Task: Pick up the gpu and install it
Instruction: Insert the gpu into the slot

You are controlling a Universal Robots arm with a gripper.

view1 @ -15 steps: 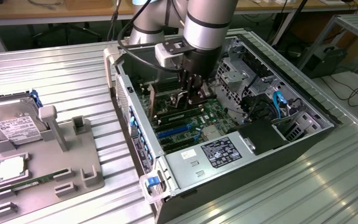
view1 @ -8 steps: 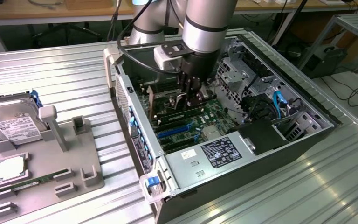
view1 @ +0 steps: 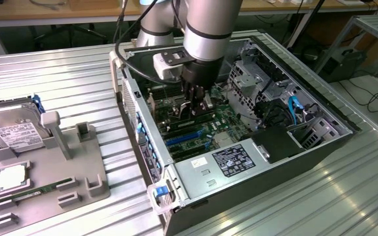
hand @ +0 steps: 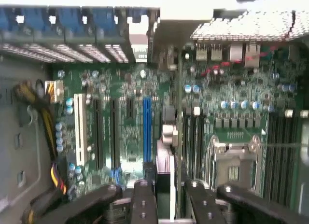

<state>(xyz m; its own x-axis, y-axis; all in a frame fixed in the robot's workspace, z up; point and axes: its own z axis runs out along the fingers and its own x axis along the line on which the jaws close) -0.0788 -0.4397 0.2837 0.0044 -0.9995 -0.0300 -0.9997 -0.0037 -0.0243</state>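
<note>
The gripper [view1: 199, 109] is seen lowered inside the open computer case [view1: 320, 142], directly above the motherboard [hand: 125, 118]. The gpu [hand: 166, 151] is held edge-on between the closed fingers [hand: 143, 204], upright, its lower edge close to the motherboard beside the blue slot [hand: 147, 130]; whether it is seated cannot be told. A power supply [view1: 232, 160] is noted near the gripper, inside the case. Well apart from the gripper, on the tabletop [view1: 64, 73], a grey fixture [view1: 77, 182] is recorded, carrying a hard drive [view1: 15, 132] and a memory stick [view1: 28, 195].
</note>
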